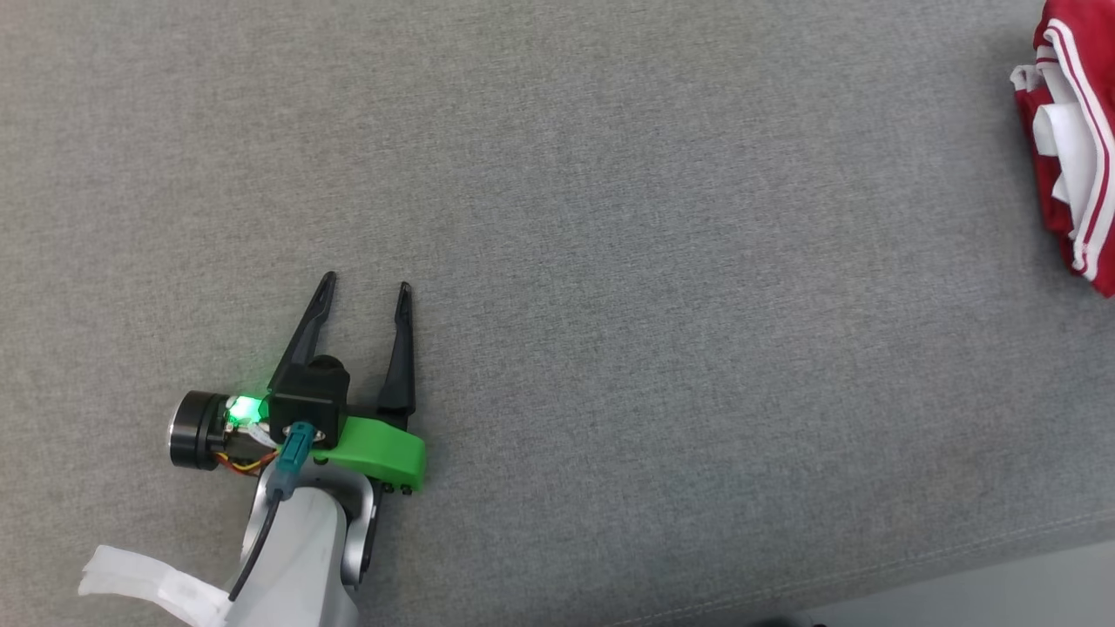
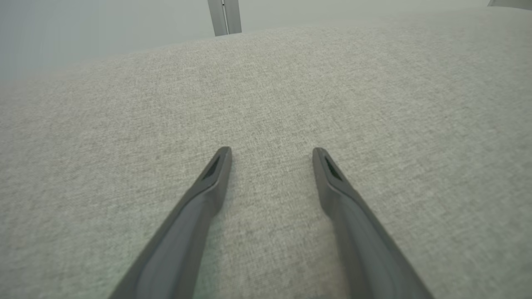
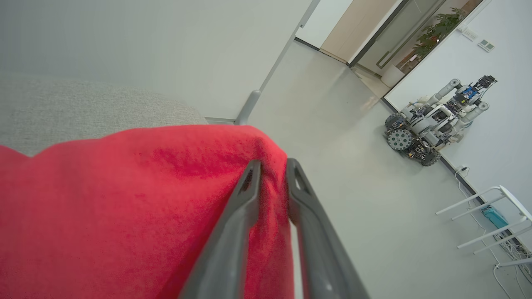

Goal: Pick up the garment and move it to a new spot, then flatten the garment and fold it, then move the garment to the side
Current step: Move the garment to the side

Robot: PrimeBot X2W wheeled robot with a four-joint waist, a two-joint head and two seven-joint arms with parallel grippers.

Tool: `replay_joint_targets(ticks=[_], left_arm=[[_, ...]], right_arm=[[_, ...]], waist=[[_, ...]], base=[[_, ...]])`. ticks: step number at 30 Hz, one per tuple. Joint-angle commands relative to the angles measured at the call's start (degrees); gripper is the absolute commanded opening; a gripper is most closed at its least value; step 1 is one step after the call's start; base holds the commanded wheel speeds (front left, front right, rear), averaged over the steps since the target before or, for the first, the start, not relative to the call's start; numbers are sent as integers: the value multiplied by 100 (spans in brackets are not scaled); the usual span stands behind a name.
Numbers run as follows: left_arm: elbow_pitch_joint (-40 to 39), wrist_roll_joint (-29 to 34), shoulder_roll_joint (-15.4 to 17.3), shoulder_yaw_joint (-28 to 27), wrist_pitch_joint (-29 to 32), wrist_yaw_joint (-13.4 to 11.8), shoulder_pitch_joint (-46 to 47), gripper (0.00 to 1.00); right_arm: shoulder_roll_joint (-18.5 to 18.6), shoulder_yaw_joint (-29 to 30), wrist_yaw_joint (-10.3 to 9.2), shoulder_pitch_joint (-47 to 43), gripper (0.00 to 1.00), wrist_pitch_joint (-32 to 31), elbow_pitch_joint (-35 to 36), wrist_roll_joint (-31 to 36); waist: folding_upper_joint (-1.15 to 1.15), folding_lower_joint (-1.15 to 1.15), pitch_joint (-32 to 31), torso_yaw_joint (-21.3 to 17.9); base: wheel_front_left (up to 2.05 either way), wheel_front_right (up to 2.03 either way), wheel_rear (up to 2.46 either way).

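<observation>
There's the garment (image 1: 1076,148), folded at the cushion's (image 1: 610,261) right edge, right gripper (image 3: 272,163) nearly closed, pinching a fold. Let go fully, then lift straight off. The left gripper (image 1: 367,282) hangs wide open, empty, mid-cushion.

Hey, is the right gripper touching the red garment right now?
Touching. The right wrist view shows the right gripper with a fold of the garment caught between its two fingers.

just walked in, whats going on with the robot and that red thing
A red fabric garment with white stripes lies at the right of the grey upholstered surface. The robot's right gripper has the red cloth's edge between its close-set fingers; whether it grips is unclear. Its left gripper is open, holding nothing.
</observation>
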State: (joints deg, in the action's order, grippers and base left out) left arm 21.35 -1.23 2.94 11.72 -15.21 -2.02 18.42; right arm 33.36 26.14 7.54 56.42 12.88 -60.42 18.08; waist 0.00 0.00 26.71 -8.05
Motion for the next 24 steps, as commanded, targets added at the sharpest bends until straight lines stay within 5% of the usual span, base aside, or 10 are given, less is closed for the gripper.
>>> replay_joint_targets(ticks=[1,8,16,24], left_arm=[[91,-15,66,-42,19,-37,11,100],[53,-86,54,-121,19,-124,-51,100],[-112,-136,28,-370,13,-303,-135,100],[-146,-185,19,-477,13,-371,-354,100]], right_arm=[[22,233,-11,-1,100,5,85,150],[-464,862,-11,134,100,224,430,478],[-1819,-626,-10,-559,100,228,1976,-770],[-2493,-1803,-11,-1947,100,229,2939,-1910]], waist=[[0,0,32,59],[0,0,-63,133],[0,0,-367,186],[0,0,-786,342]], base=[[0,0,0],[0,0,0],[0,0,0],[0,0,0]])
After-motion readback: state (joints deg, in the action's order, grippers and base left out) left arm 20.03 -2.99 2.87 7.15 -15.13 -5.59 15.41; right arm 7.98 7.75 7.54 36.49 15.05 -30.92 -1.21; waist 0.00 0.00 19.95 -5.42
